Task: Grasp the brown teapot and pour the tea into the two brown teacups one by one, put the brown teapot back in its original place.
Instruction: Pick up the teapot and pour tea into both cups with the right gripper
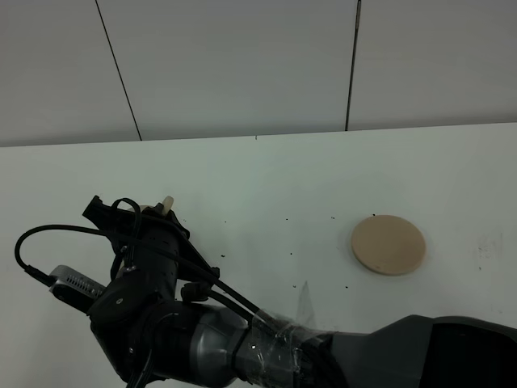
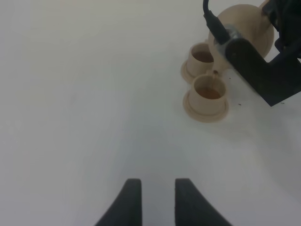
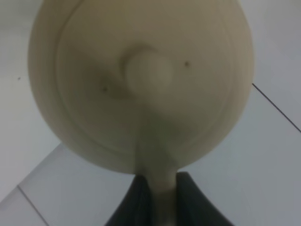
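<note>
While in gripper [image 3: 163, 200], rounded clay teapot [image 3: 141, 80]

White table [image 1: 258, 182], dark specks [image 1: 287, 219], panelled wall [image 1: 242, 65] behind

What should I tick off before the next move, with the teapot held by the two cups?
1. Right tool gripping the handle of the rounded tan clay teapot: ok, shut on it.
2. Nearer small tan clay teacup filled: ok, brown tea shows inside.
3. Farther small tan clay teacup filled: ok, brown tea inside.
4. Spout not dripping: cannot tell.
5. Flat round tan clay disc free for the return: ok, nothing on it.
6. Left tool out of the way: ok, open, empty and apart from the cups.
</note>
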`<state>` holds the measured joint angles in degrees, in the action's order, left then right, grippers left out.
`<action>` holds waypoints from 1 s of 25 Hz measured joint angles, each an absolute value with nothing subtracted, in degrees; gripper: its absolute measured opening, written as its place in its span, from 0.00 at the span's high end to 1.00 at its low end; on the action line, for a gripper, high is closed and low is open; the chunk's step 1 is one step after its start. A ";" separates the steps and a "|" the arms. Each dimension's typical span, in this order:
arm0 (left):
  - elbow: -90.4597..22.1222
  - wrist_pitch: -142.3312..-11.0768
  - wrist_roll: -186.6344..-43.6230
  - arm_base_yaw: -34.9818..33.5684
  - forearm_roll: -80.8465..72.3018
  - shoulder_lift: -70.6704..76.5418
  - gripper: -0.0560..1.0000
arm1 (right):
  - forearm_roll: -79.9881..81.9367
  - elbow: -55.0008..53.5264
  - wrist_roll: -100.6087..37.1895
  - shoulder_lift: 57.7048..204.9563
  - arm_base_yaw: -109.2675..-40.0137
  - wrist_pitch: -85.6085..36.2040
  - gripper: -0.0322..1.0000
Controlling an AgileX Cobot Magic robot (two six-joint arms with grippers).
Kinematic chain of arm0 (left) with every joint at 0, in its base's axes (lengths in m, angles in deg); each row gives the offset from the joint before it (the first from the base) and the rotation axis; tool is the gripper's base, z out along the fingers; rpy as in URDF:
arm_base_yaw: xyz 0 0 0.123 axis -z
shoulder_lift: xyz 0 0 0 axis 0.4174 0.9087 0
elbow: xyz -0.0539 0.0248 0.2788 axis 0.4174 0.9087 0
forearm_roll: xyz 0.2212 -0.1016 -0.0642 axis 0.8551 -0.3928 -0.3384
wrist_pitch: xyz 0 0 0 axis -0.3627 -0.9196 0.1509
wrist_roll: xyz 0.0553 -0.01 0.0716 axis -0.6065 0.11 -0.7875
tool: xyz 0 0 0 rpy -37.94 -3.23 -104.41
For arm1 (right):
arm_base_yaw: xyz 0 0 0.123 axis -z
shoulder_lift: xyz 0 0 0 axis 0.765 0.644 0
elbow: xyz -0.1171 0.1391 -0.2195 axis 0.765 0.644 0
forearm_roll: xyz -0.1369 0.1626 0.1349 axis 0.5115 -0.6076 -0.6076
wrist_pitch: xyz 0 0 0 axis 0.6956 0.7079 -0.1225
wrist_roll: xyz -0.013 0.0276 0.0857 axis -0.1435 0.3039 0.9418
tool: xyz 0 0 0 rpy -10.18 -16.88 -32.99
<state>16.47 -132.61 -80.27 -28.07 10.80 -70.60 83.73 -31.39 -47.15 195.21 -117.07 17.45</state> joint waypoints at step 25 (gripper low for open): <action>16.47 -132.61 -80.27 -28.07 10.80 -70.60 0.72 | 84.11 -31.39 -47.85 195.21 -117.07 17.50 0.88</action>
